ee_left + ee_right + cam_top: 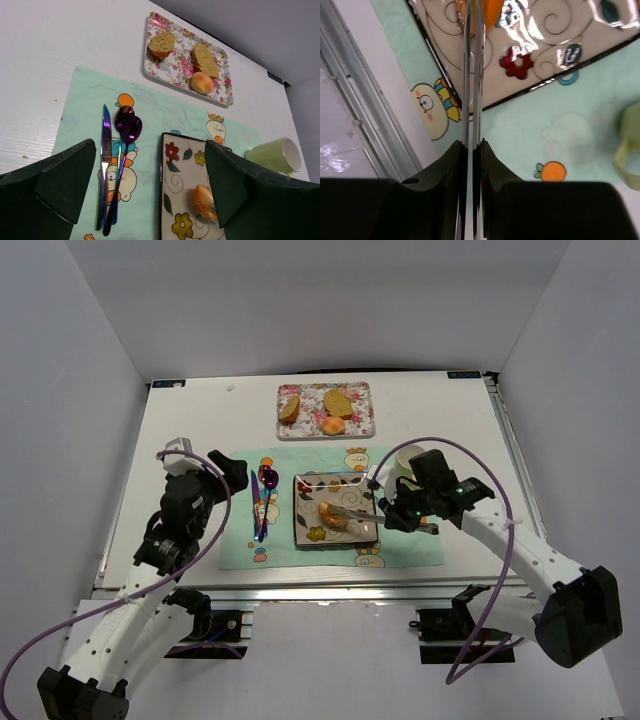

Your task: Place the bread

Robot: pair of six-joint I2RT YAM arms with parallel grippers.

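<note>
The bread (333, 515), a small golden-orange oval roll, lies on the flower-patterned square plate (305, 532) in the middle of the mat. My right gripper (402, 512) is shut on a pair of metal tongs (357, 511), whose thin arms reach left to the bread. In the right wrist view the fingers (455, 160) press the tongs (472, 75) together, and the tips meet the bread (492, 10) at the top edge over the plate (545, 50). My left gripper (235, 472) hangs open above the mat's left side, holding nothing. Its view shows the bread (205, 201) beside its right finger (225, 185).
A floral tray (365, 426) at the back holds bread slices and a rounder orange roll (334, 426). A pale green cup (408, 462) stands right of the plate. A purple knife (255, 505) and spoon (267, 488) lie on the mint placemat (240, 545).
</note>
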